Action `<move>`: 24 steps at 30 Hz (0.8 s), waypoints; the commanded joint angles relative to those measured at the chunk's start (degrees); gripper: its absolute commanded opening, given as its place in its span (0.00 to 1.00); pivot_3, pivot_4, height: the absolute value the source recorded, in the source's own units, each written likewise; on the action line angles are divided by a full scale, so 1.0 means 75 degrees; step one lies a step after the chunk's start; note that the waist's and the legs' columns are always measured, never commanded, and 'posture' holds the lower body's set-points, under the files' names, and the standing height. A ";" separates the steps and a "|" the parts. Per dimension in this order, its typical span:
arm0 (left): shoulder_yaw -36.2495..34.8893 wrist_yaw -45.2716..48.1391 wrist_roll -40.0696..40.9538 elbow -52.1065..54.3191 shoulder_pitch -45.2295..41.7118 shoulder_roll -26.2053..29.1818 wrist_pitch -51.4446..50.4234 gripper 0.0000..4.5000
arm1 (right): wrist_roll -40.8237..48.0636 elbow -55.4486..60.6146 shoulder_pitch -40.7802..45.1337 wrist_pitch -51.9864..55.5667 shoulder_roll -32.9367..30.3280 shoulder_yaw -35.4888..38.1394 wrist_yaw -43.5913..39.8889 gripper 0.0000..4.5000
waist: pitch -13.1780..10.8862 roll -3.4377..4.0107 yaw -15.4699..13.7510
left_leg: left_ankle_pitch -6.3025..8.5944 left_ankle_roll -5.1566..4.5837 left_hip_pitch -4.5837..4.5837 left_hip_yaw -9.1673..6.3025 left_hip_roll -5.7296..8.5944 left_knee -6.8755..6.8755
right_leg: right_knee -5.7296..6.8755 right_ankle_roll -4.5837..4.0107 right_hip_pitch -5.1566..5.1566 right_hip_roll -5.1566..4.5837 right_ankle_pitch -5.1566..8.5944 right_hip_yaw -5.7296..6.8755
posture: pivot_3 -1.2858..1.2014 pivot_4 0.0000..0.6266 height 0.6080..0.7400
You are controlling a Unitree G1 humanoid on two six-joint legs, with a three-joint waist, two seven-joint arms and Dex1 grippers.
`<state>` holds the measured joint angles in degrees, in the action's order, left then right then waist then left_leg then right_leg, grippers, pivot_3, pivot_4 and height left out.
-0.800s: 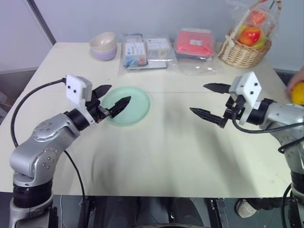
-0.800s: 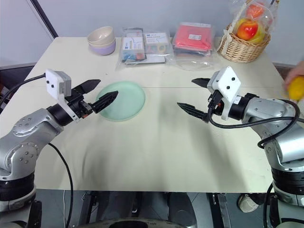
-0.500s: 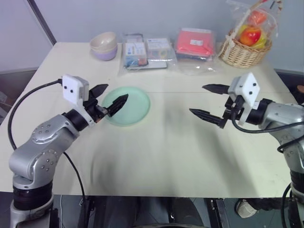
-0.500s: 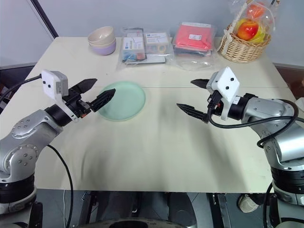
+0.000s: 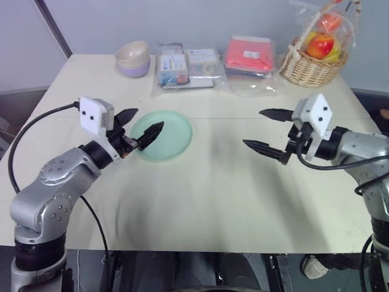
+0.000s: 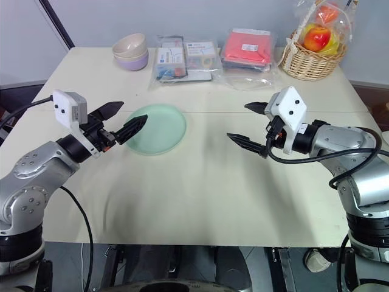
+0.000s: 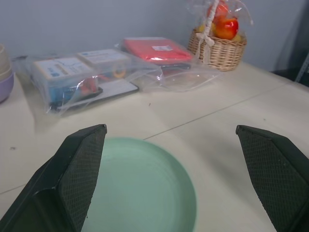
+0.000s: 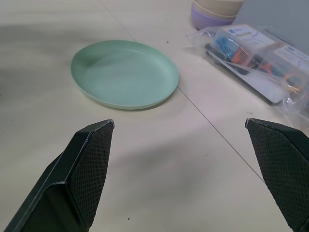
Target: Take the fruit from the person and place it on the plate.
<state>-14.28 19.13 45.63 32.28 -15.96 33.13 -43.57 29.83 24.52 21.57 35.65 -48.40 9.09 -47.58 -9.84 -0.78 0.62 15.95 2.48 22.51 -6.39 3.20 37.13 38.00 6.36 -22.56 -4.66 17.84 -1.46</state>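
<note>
1. Right gripper (image 6: 248, 123) hovers above the table (image 6: 200, 194), its two black fingers spread wide and holding nothing; the likely risk is a fumbled handover, since the fruit the task calls for is nowhere on the table and no hand is offering it.
2. Left gripper (image 5: 138, 125) hangs at the left edge of the mint-green plate (image 5: 173, 141), fingers likewise spread and empty; it could well knock the plate or block the drop spot if it stays there.
3. The plate holds nothing.
4. Farther back, stacked beige and lavender bowls (image 5: 133, 59); contents cannot be told.
5. Clear-wrapped packs (image 5: 185, 64) and a red packet (image 5: 249, 55) lie beside them.
6. Far right, a wicker basket (image 5: 311, 67) carries a wrapped red-and-yellow apple (image 5: 321, 44), an easy wrong target.
</note>
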 commanded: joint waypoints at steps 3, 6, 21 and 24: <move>-0.0034 -0.0010 0.0051 0.0261 -0.0060 0.0017 0.0044 1.00 | -0.0016 0.0160 0.0157 -0.0127 -0.0060 0.0098 0.0030 0.99 | 0.0000 0.0000 -0.0001 | 0.0000 0.0000 0.0000 0.0000 0.0000 0.0000 | 0.0000 0.0000 0.0000 0.0000 0.0000 0.0000 | 0.52 0.24 1.00; -0.0026 -0.0003 0.0060 0.0249 -0.0085 0.0021 0.0035 1.00 | -0.0015 0.0182 0.0124 -0.0122 -0.0059 0.0125 0.0058 0.99 | 0.0000 0.0000 -0.0002 | 0.0000 0.0000 0.0000 0.0000 0.0000 0.0000 | 0.0000 0.0000 0.0000 0.0000 0.0000 0.0000 | 0.52 0.24 1.00; -0.0016 -0.0067 0.0110 0.0267 -0.0115 -0.0020 0.0012 1.00 | 0.0015 0.0189 0.0114 -0.0106 -0.0083 0.0150 0.0082 0.99 | 0.0000 0.0000 -0.0002 | 0.0000 0.0000 0.0000 0.0000 0.0000 0.0000 | 0.0000 0.0000 0.0000 0.0000 0.0000 0.0000 | 0.52 0.24 1.00; 0.0000 -0.0092 0.0105 0.0267 -0.0133 -0.0037 0.0025 1.00 | 0.0012 0.0180 0.0121 -0.0108 -0.0087 0.0147 0.0076 0.99 | 0.0000 0.0000 -0.0002 | 0.0000 0.0000 0.0000 0.0000 0.0000 0.0000 | 0.0000 0.0000 0.0000 0.0000 0.0000 0.0000 | 0.52 0.24 1.00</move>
<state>-14.13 18.54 45.73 32.29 -16.13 32.97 -43.59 29.84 24.54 21.56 35.66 -48.40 9.09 -47.02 -9.84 -0.78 0.61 15.95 2.48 22.51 -6.39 3.20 37.13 38.00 6.36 -22.56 -4.66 17.84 -1.46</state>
